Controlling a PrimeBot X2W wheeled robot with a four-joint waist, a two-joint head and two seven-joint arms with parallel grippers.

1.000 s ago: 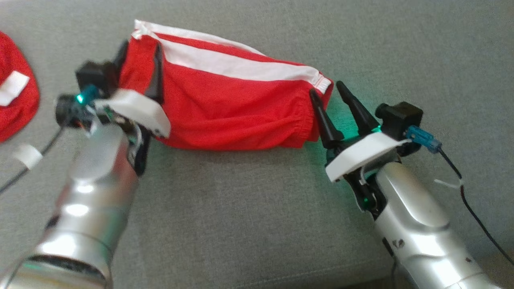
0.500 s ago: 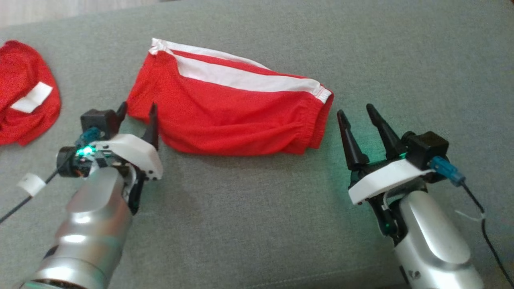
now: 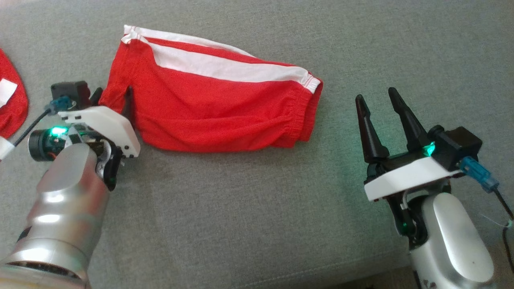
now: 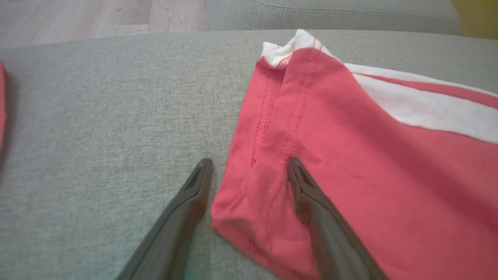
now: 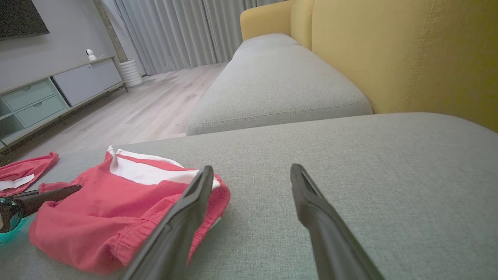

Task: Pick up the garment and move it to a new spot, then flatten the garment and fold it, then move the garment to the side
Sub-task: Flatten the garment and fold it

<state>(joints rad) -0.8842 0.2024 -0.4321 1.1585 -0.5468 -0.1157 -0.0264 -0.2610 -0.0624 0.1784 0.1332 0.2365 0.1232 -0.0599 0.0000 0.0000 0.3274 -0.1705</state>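
At far left on the grey sofa cushion (image 3: 249, 208) a second red cloth (image 3: 10, 108) is lying | left gripper (image 3: 113, 98) is holding its jaws wide, straddling the left corner of the red-and-white garment (image 3: 217, 108), gripping nothing | right gripper (image 3: 375, 95) is hovering near the garment's right end, jaws wide and empty

No text, brand, number or sign can be read in any view — not on the red garment (image 3: 209, 108) with its white stripe, nor on the grey cushion (image 3: 241, 220) under it. The white patch (image 3: 6, 91) on the other red cloth (image 3: 16, 116) at the far left looks like a label — cut off by the picture's edge, with no print to be made out.
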